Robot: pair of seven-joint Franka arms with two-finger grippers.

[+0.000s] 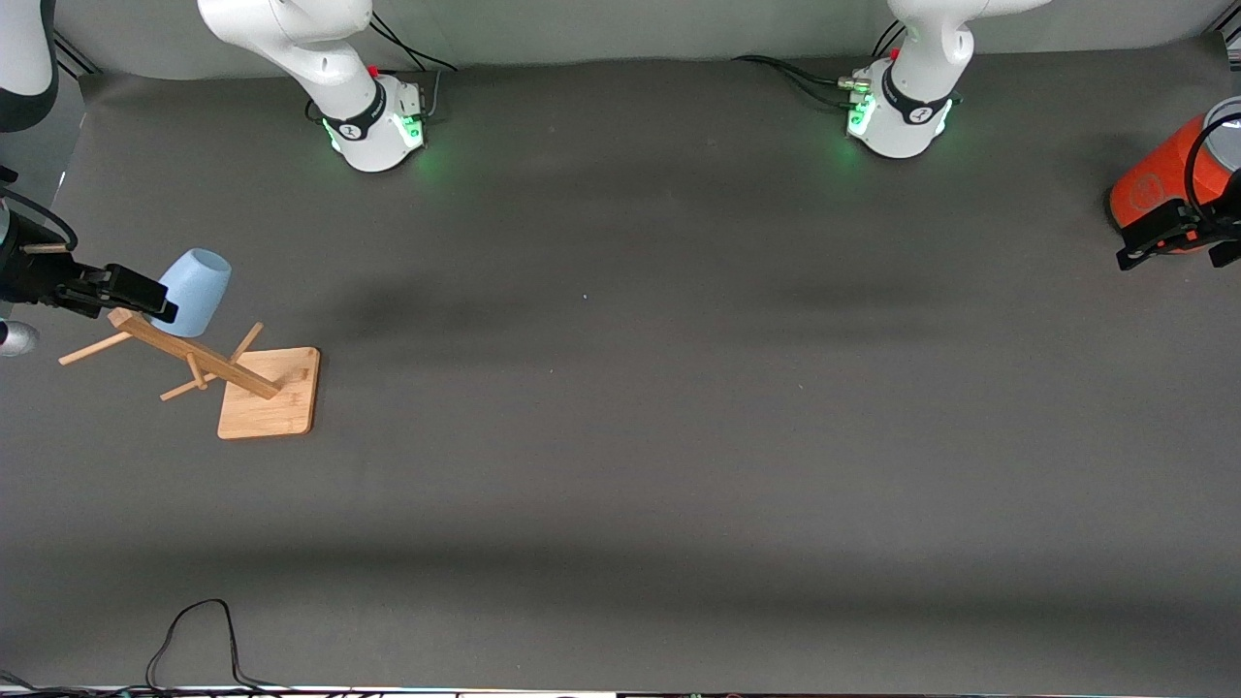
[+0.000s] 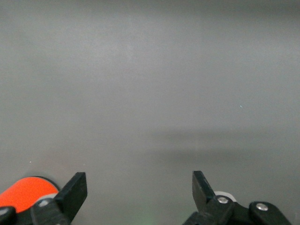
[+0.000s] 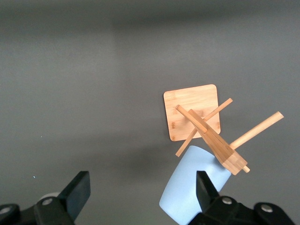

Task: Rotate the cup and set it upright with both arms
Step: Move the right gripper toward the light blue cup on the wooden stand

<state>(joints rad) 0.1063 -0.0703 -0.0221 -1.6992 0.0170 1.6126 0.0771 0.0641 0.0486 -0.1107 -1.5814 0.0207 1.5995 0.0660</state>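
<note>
Wooden rack [image 1: 233, 373], pale blue cup [image 1: 194, 291] hung on it, right tool [image 1: 121, 291] open beside cup

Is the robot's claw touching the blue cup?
Cannot tell. In the right wrist view the right gripper is open, with one finger overlapping the cup on the rack; contact or gap isn't plain.

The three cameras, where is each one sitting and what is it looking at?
Front view: high across the table, facing both arms; shows both bases, the right gripper open by the cup on the wooden rack, the left gripper by the orange cylinder.
Left wrist view: on the left wrist, looking down at the mat; its open fingers show.
Right wrist view: on the right wrist, looking down at cup and rack; open fingers show.
Shared: front and right wrist both see cup and rack.
</note>
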